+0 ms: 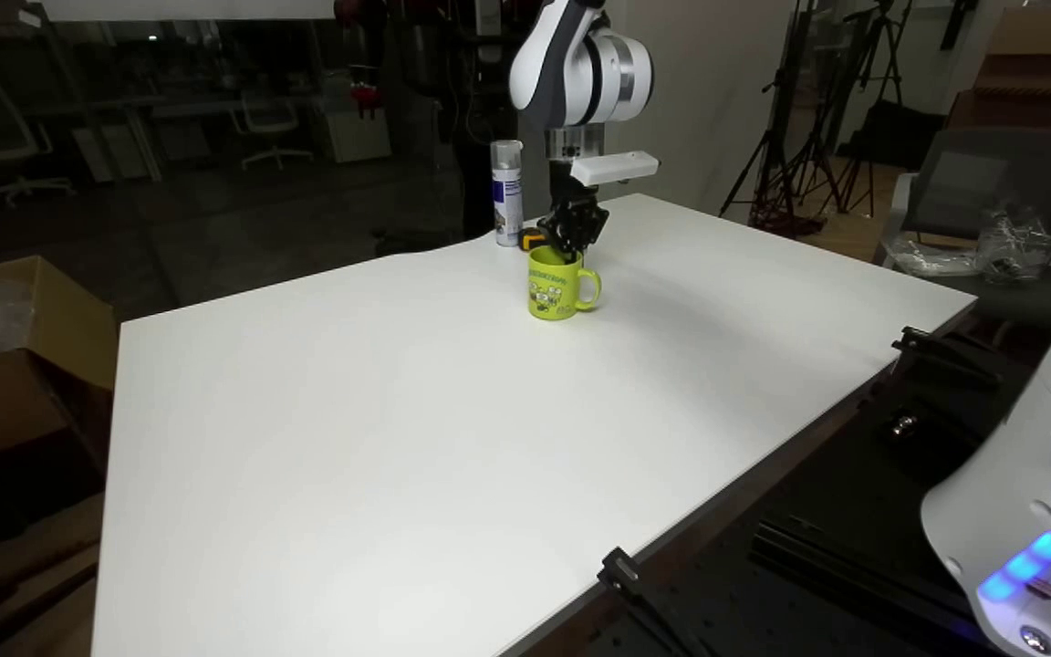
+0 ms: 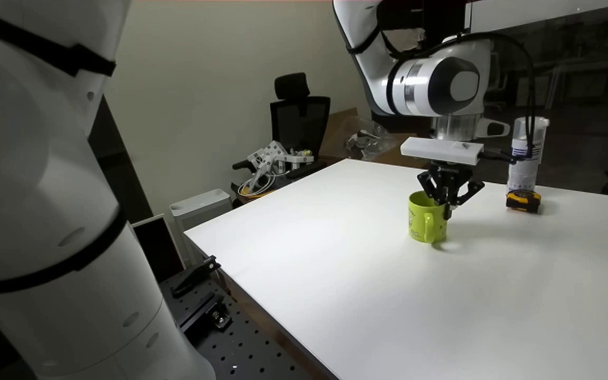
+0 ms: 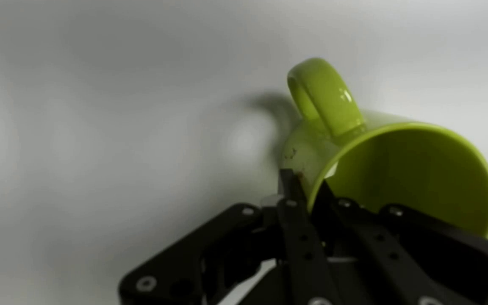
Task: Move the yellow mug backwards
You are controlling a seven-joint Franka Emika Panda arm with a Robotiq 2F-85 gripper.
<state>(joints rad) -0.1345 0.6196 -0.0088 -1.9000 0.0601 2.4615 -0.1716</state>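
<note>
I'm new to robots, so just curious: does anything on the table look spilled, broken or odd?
Nothing stands out: the yellow mug looks upright and undamaged, and no spill shows. The gripper straddling its rim may seem strange, but is probably deliberate.

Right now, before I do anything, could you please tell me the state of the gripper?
Gripper: closed, holding the yellow mug at its rim.

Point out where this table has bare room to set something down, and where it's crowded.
In an exterior view, the table is bare from the yellow mug to the edges facing the cardboard box and robot base. Crowded: the mug's rim, pinched by the gripper, and the far edge, with bottle and tape measure.
</note>
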